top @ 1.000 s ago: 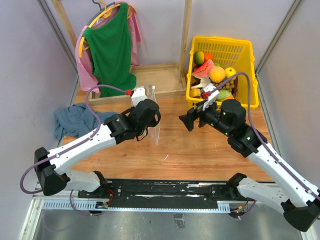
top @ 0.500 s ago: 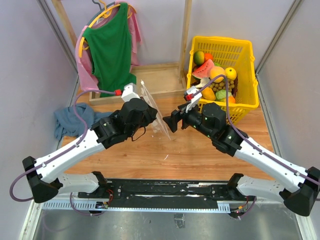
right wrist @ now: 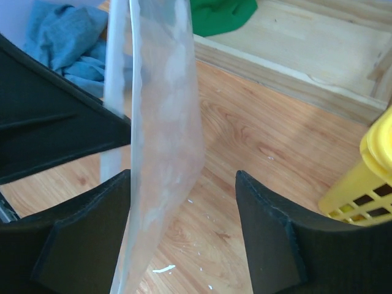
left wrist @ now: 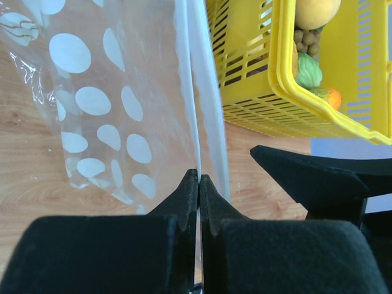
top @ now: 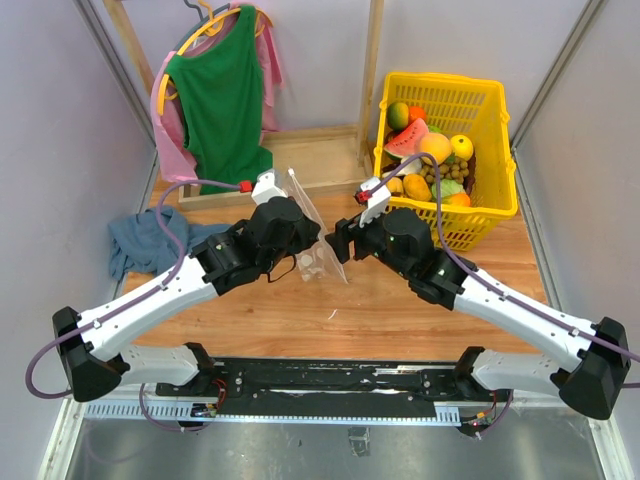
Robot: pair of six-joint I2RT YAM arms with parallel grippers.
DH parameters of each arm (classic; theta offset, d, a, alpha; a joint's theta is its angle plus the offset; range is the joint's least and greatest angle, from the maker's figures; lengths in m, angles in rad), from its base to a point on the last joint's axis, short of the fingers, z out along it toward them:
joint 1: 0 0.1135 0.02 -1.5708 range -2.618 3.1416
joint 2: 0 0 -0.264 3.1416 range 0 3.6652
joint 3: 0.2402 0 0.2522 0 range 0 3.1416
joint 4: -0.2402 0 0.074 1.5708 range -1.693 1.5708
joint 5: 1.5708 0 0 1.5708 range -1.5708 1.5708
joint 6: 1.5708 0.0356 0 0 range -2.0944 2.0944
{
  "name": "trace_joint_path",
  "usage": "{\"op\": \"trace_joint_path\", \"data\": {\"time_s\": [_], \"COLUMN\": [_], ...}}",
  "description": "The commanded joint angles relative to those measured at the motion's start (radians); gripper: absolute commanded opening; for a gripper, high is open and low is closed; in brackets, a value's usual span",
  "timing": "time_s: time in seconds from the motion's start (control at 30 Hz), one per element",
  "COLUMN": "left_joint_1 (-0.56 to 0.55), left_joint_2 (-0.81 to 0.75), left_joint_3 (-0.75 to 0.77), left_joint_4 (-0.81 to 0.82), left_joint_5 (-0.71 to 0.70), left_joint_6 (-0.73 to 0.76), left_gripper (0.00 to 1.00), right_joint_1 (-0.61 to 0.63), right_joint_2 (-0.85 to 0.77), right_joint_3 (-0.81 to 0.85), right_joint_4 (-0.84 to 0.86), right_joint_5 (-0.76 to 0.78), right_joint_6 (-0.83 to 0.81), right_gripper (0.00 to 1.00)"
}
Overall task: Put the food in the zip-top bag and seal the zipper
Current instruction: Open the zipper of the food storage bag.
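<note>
The zip-top bag [top: 312,232] is clear with white polka dots and hangs above the wooden table between the two arms. My left gripper [top: 318,250] is shut on its mouth edge; in the left wrist view the gripper [left wrist: 198,176] pinches the pale zipper strip [left wrist: 202,92], with the dotted bag [left wrist: 104,116] to the left. My right gripper [top: 336,240] is open. In the right wrist view the gripper [right wrist: 184,180] has the bag's edge [right wrist: 162,122] between its jaws, close to the left finger [right wrist: 92,233]. The food [top: 430,160] lies in the yellow basket [top: 490,215].
A blue cloth [top: 150,245] lies at the left of the table. A green shirt on a hanger [top: 220,90] hangs at the back left. A raised wooden base [top: 330,165] runs along the back. The basket [left wrist: 257,92] is close beyond the bag.
My right gripper has moved left from the basket up to the bag's edge. My left gripper has swung the bag so that it tilts toward the right arm.
</note>
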Motion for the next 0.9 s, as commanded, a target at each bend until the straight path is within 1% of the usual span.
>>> {"op": "trace_joint_path", "data": {"time_s": [0.0,0.1,0.23,0.37,0.43,0.5,0.67,0.77,0.87], "left_joint_1": [0.007,0.007,0.007,0.007,0.007,0.007,0.007,0.007,0.007], "left_joint_2": [-0.007,-0.015,-0.016,-0.004,-0.001,0.001,-0.019,-0.04,-0.051], "left_joint_3": [0.008,0.008,0.006,0.01,0.015,0.025,0.051,0.063,0.09], "left_joint_4": [-0.006,-0.012,0.002,0.003,-0.005,-0.029,-0.14,-0.22,-0.3], "left_joint_5": [-0.005,0.006,0.029,0.051,0.06,0.06,0.019,-0.016,-0.035], "left_joint_6": [0.005,0.01,0.01,0.011,0.013,0.015,0.017,0.025,0.04], "left_gripper": [0.0,0.0,0.01,0.0,0.0,0.0,0.0,0.0,0.0], "right_joint_1": [0.015,0.016,0.016,0.015,0.015,0.015,0.014,0.006,-0.005], "right_joint_2": [-0.007,0.007,0.038,0.058,0.064,0.064,0.066,0.08,0.097], "right_joint_3": [-0.028,-0.026,-0.016,-0.009,-0.006,-0.004,0.022,0.039,0.058], "right_joint_4": [0.007,0.009,0.021,0.028,0.02,0.0,-0.089,-0.149,-0.206], "right_joint_5": [0.099,0.085,0.033,0.046,0.077,0.126,0.254,0.308,0.372], "right_joint_6": [-0.004,-0.014,-0.004,0.001,0.001,0.005,0.014,0.042,0.07], "right_gripper": [0.65,0.59,0.54,0.47,0.41,0.32,0.1,0.03,0.01]}}
